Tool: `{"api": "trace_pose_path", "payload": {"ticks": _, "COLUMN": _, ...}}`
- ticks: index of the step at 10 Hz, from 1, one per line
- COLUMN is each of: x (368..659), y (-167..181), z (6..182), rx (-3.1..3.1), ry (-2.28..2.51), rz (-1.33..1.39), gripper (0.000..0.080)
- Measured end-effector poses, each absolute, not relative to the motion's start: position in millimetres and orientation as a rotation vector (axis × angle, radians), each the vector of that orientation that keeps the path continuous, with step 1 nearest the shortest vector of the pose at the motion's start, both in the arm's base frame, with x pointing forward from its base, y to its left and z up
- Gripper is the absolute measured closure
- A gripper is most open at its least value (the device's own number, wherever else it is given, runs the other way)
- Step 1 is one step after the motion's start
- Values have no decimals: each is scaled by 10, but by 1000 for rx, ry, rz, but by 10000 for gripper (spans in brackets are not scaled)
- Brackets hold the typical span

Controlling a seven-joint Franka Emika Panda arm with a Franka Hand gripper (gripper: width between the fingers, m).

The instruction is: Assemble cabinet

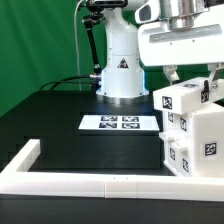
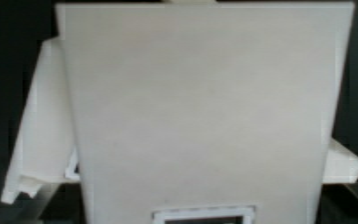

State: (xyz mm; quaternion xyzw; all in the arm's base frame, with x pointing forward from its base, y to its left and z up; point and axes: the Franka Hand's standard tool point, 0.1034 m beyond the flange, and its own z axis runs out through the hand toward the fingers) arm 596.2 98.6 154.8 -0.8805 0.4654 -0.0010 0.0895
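The cabinet (image 1: 190,130), a white box with black-and-white square markers on its faces, stands at the exterior view's right, close to the border frame. My gripper (image 1: 193,82) comes down from above, with its fingers (image 1: 213,84) set wide apart on either side of the cabinet's upper part, closed against it. In the wrist view a broad plain white face of the cabinet (image 2: 190,110) fills the picture. It has a marker at its near edge and a thin white panel (image 2: 43,130) angled out along one side. My fingertips are hidden there.
The marker board (image 1: 120,123) lies flat in the middle of the black table. A low white border frame (image 1: 90,183) runs along the front and turns back at the exterior view's left. The robot's white base (image 1: 120,70) stands behind, before a green backdrop.
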Motion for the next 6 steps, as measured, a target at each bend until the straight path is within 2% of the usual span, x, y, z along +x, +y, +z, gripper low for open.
{"api": "trace_pose_path", "payload": {"ticks": 6, "x": 5937, "y": 1175, "z": 1539, "rx": -2170, "ry": 1961, "rz": 117, "gripper": 239}}
